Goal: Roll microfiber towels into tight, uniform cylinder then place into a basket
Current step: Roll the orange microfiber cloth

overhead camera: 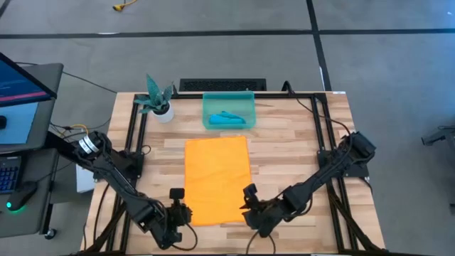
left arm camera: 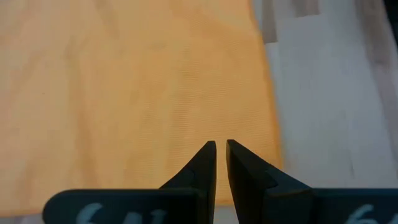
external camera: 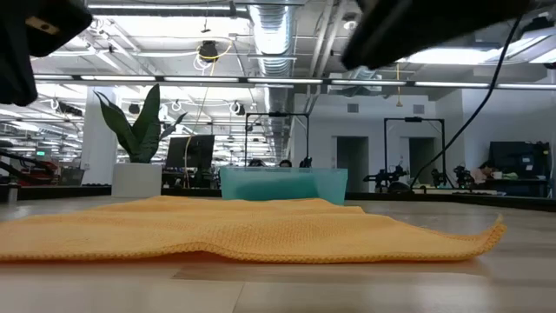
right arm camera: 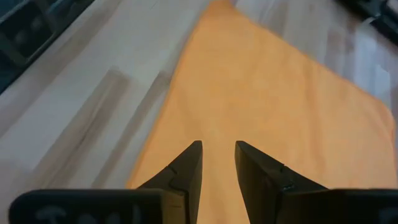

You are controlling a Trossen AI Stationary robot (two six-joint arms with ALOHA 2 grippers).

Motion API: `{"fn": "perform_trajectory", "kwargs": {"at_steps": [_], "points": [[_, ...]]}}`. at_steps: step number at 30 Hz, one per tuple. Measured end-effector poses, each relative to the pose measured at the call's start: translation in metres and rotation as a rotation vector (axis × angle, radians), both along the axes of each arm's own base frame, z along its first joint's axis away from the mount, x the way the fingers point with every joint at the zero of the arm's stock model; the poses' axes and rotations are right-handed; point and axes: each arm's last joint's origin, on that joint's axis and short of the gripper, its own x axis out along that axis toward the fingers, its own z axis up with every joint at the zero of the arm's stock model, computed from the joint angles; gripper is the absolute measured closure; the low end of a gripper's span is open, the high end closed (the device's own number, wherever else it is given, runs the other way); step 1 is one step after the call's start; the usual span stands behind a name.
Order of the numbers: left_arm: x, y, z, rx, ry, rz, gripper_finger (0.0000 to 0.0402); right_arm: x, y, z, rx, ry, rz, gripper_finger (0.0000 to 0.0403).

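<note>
Left to right across the bench (overhead camera: 298, 146): the left claw (overhead camera: 183, 213) hovers at the near left corner of the orange towel (overhead camera: 217, 178), its fingers nearly pressed together with only a thin slit between them, holding nothing. The orange towel lies flat and unrolled mid-bench, long axis running from the near edge toward the basket (overhead camera: 229, 99); in the low view its near hem shows gentle ripples and a slightly lifted corner. The right claw (overhead camera: 250, 206) hangs at the near right corner, fingers partly spread over the cloth edge, empty. Beyond the towel the basket stands at the far side, with the teal towel (overhead camera: 227, 118) already inside as a small roll; a potted plant (overhead camera: 160, 99) stands just left of it.

Step in hand, as judged: starting the roll from the near hem. To do it well, both claws should take the hem at matching points near the two corners, lift little, and turn it over evenly so the first fold runs square to the long sides. A skewed start would likely give a cone, not a cylinder. Ripples are best flattened first, and tension kept equal on both sides
</note>
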Motion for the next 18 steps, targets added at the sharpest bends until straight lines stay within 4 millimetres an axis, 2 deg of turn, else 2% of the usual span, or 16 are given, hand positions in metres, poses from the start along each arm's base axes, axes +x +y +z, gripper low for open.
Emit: {"fn": "perform_trajectory", "kwargs": {"at_steps": [10, 18], "points": [[0.009, -0.006, 0.004, -0.014, -0.067, -0.092, 0.0372, -0.019, 0.022, -0.001, 0.007, 0.017, 0.055, 0.0283], [0.02, -0.001, 0.006, -0.021, -0.08, -0.126, 0.0372, -0.016, 0.019, -0.002, 0.146, 0.038, -0.082, 0.0283]]}}
